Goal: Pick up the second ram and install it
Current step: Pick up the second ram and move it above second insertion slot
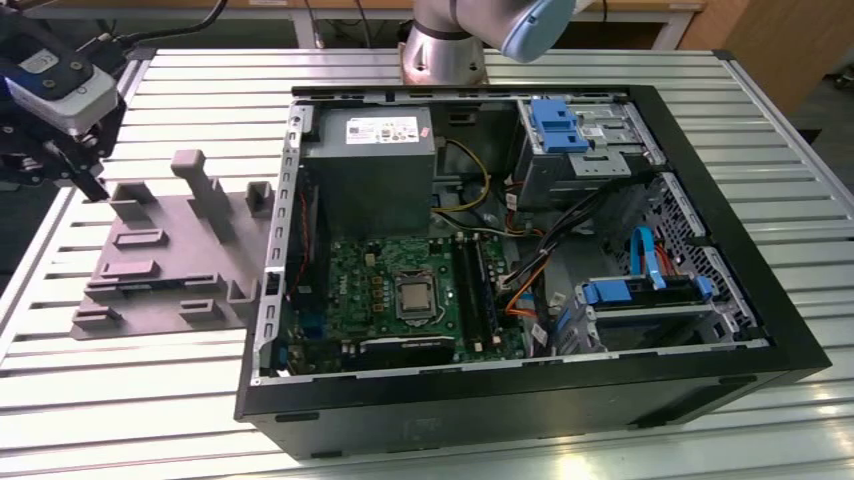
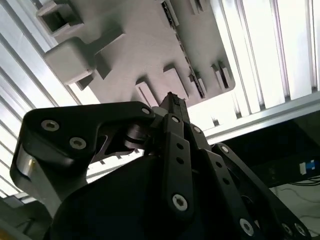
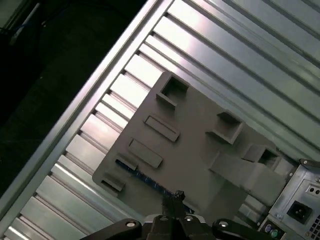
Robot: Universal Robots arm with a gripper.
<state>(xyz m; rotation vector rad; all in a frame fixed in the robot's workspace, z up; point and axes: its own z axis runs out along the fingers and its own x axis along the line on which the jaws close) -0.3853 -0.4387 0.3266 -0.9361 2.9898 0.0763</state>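
Beneath the claw (image 3: 175, 196) the slatted table (image 3: 240, 60) was spread out, and well off to one side of the claw the open computer case (image 1: 534, 405) was seen in the exterior view. Directly under the claw lay the grey slotted tray (image 3: 190, 155). The second ram (image 3: 145, 177) was found in that tray, set on its thin edge in a slot as a dark strip. One end of it sat just under the claw tips and the rest ran away from them.

Its long axis was laid along the table's slats, with one end turned toward the case and the other toward the table's outer rail. Its flat faces were held upright.

The claw was clenched, its tips drawn together with nothing gripped between them, and it hung above the tray without touching it.

Two risks were judged likely. If the claw were lowered clenched, the stick's upper edge would be struck instead of straddled. If the stick were pinched near its end and not at its middle, it could be tilted and jammed in its slot.
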